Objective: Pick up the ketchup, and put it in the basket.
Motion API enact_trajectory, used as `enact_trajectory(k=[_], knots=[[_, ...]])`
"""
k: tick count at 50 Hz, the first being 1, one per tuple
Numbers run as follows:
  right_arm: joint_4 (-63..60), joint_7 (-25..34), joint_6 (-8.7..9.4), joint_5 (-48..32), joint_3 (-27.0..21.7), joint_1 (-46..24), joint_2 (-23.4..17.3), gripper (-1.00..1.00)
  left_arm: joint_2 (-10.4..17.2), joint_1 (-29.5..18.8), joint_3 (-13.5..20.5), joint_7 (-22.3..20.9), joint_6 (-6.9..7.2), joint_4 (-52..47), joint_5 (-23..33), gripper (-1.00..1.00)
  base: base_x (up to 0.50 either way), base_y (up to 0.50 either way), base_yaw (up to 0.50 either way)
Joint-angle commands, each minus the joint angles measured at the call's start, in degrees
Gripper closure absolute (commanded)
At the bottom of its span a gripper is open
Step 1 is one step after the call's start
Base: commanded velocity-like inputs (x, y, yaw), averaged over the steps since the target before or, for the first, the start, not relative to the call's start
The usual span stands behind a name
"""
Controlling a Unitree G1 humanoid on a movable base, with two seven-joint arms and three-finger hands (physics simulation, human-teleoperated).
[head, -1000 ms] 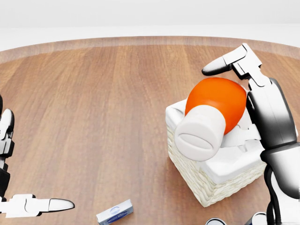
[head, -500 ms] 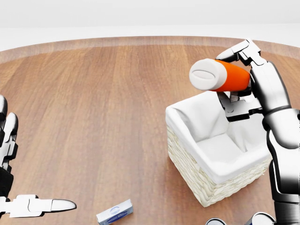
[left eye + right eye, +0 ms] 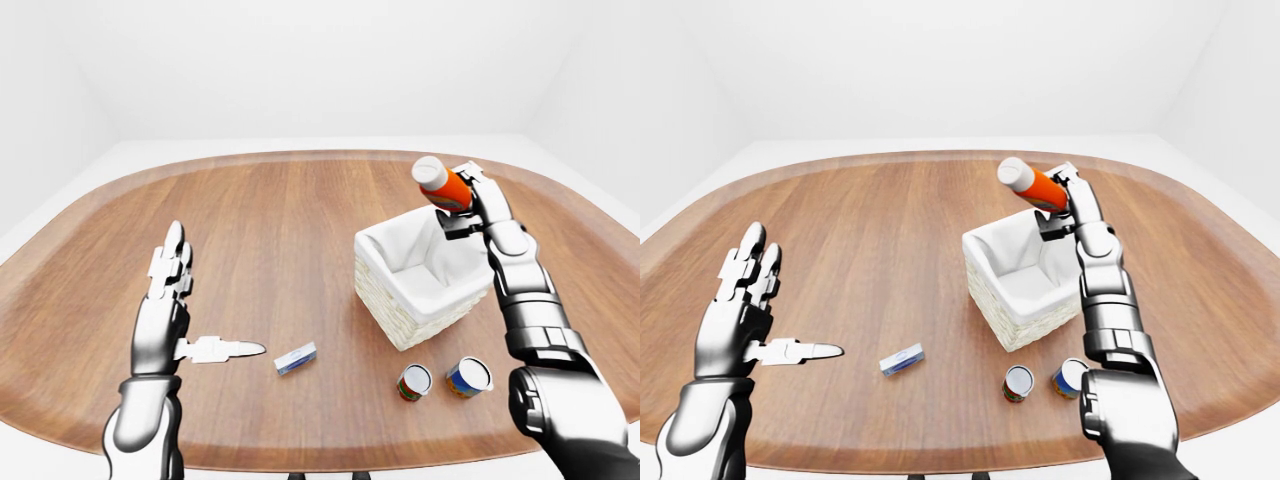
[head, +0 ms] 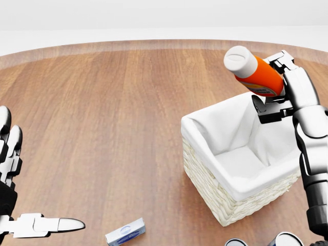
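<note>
The ketchup (image 4: 254, 72) is an orange bottle with a white cap, tilted with the cap up and to the left. My right hand (image 4: 279, 84) is shut on it, holding it above the far right corner of the basket. The basket (image 4: 241, 169) is woven, white-lined and has nothing showing inside; it stands at the right of the head view. My left hand (image 3: 175, 305) hovers open over the table at the left, fingers spread and thumb pointing right, holding nothing.
A small blue-and-white box (image 4: 125, 231) lies on the wooden table (image 4: 102, 128) near the bottom of the head view. Two cans (image 3: 413, 381) (image 3: 468, 376) stand just below the basket, by my right forearm.
My right hand has carried the ketchup up and away from the camera, towards the basket's far right corner, and the cap now tilts upward. The left hand has barely moved.
</note>
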Motion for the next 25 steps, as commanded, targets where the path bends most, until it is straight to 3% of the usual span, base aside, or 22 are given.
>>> enact_trajectory(k=[1, 12, 17, 25], knots=[[6.92, -2.85, -2.41, 1.45, -0.22, -3.06, -1.71, 1.0, 0.02, 0.02, -0.09, 0.11, 0.0, 0.42, -0.08, -1.0, 0.0, 0.0, 0.0], [7.6, -2.67, -2.32, 0.58, -0.09, -3.46, -2.29, 1.0, 0.04, 0.06, 0.14, 0.04, 0.0, 0.05, -0.33, -1.0, 0.0, 0.0, 0.0], [5.69, -1.91, -0.69, -0.76, -0.05, -2.92, -3.04, 1.0, -0.04, 0.0, 0.14, 0.01, 0.0, -0.41, -0.41, -1.0, 0.0, 0.0, 0.0], [5.54, -0.29, 0.19, -5.37, 0.5, -2.59, -3.9, 1.0, -0.08, -0.04, -0.2, 0.11, 0.0, -0.45, -0.2, -1.0, 0.0, 0.0, 0.0]])
